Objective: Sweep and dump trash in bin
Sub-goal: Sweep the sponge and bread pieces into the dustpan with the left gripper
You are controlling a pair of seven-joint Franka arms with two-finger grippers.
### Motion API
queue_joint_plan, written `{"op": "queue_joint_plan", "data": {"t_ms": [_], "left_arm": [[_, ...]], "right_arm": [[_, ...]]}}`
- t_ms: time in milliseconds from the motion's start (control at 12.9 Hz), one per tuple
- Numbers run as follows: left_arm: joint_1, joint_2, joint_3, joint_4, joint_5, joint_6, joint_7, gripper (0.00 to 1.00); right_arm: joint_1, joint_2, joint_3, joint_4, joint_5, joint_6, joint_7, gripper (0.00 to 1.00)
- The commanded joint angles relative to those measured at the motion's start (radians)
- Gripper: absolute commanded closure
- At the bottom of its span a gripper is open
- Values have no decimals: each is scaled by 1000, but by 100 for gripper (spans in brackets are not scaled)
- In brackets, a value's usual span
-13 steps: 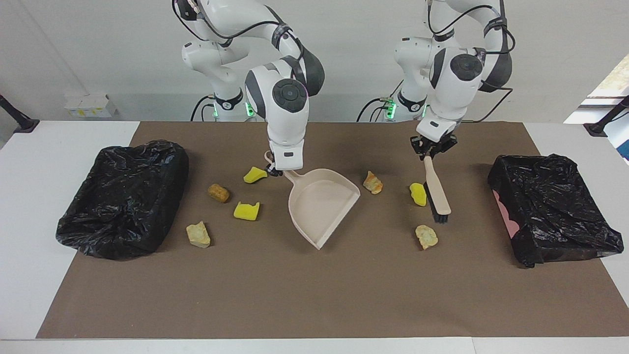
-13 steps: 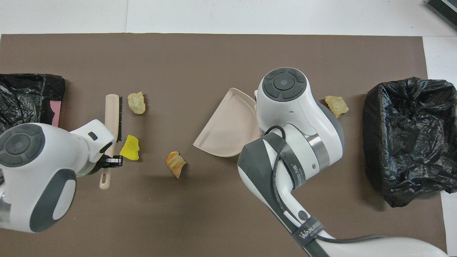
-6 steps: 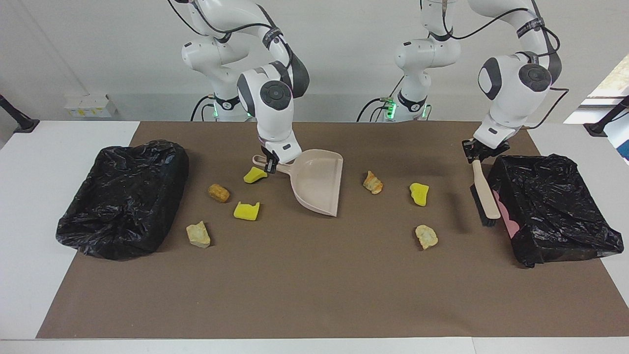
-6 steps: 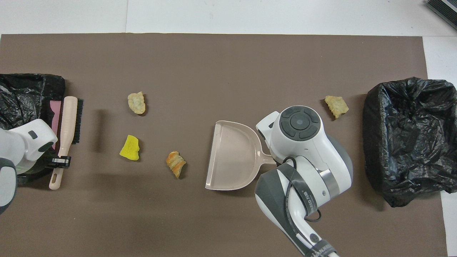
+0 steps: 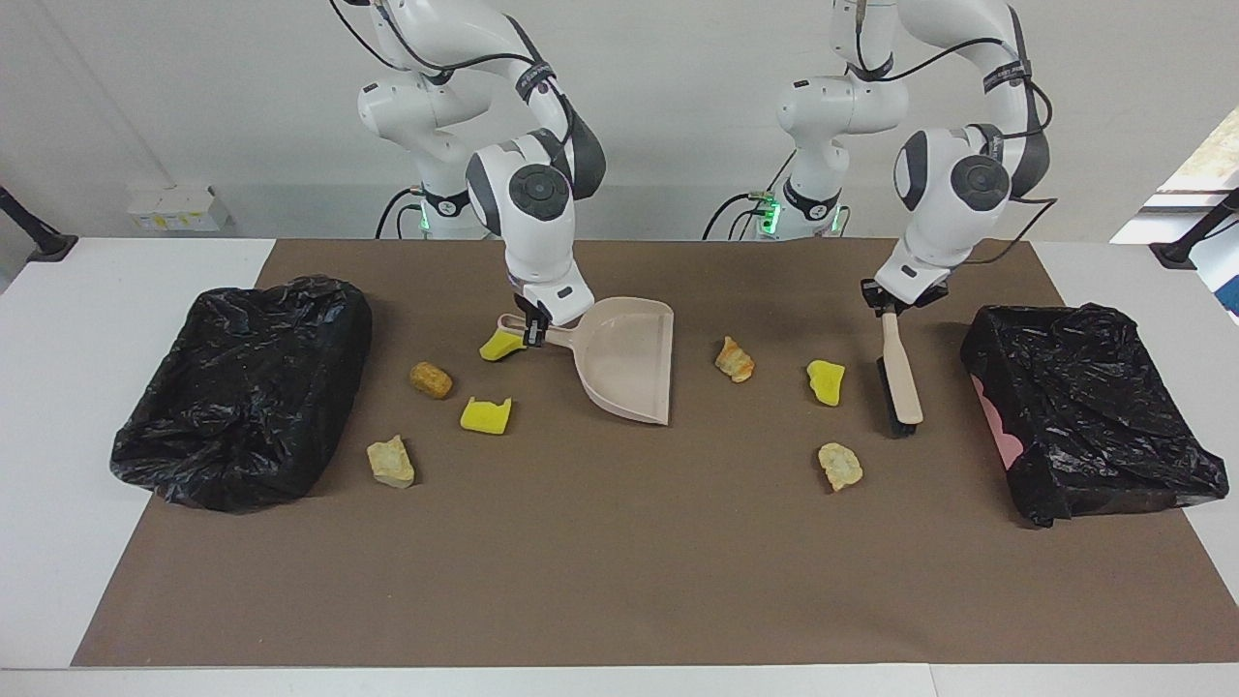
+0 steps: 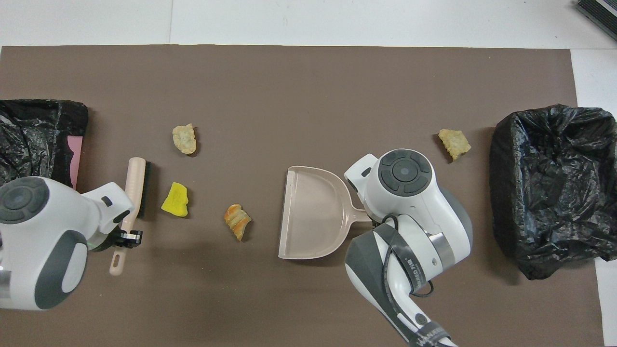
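Left gripper (image 5: pixel 889 308) clamped on the brush (image 5: pixel 900 380) handle; it has swung back from the bin edge and the bristles now sit just beside the yellow sponge chunk (image 5: pixel 826 380), on the side away from the dustpan. Right gripper (image 5: pixel 531 333) clamped on the dustpan (image 5: pixel 627 361) handle; the pan has barely moved in the last half second, mouth facing the left arm's end. My read: brush is lined up for a sweep stroke toward the dustpan, nothing collected yet, pan is empty. Trash count is seven, all on the mat. On the mouth side of the dustpan, three: orange-brown lump (image 5: pixel 735 359) nearest it, the yellow chunk, and a beige lump (image 5: pixel 840 466). On the handle side, four: yellow piece (image 5: pixel 501 345) just by the handle, notched yellow piece (image 5: pixel 485 414), brown lump (image 5: pixel 431 379), tan lump (image 5: pixel 391 461). Two black-bagged bins, one at each end of the table ( (image 5: pixel 247 387), (image 5: pixel 1089 407)). One brush, one dustpan.
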Motion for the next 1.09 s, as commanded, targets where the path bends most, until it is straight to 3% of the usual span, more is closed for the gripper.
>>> {"op": "queue_joint_plan", "data": {"t_ms": [0, 544, 1011], "left_arm": [[-107, -35, 7, -42, -38, 14, -96, 100], [-374, -24, 7, -51, -292, 55, -328, 100], [-555, -23, 7, -29, -426, 109, -401, 100]], "right_arm": [[19, 18, 3, -5, -44, 38, -26, 100], [56, 75, 8, 4, -54, 123, -12, 100], [56, 76, 6, 7, -57, 121, -12, 100]]}}
